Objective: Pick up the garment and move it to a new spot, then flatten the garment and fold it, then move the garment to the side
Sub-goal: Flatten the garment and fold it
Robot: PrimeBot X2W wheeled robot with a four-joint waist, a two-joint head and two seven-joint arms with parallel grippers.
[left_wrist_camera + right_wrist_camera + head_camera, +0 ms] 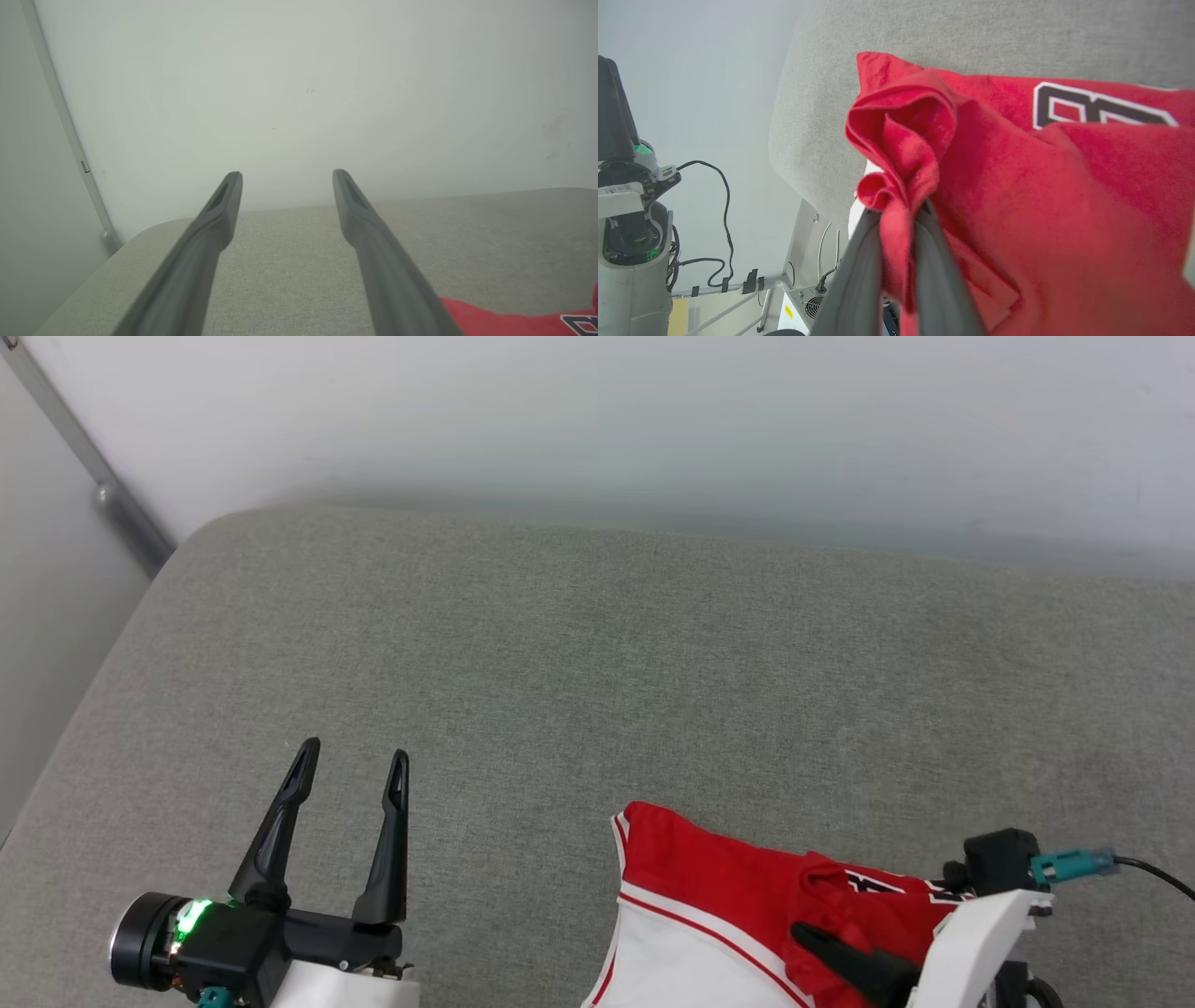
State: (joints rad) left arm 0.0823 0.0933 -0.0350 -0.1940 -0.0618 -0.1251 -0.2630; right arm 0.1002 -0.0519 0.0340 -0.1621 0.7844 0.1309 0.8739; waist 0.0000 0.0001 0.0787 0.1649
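red jersey garment (709, 887) lay bunched at the near right edge of the grey padded surface (560, 663). right gripper (899, 212) was clenched on a red fold; left gripper (354, 753) stood spread, empty. recommended: lift fabric clear before carrying.

shirt (709, 887) on padded table (597, 663), near right edge | right gripper (899, 219) on shirt's right part | left gripper (355, 761) over table, near left, apart from shirt | wall (653, 420) behind far edge
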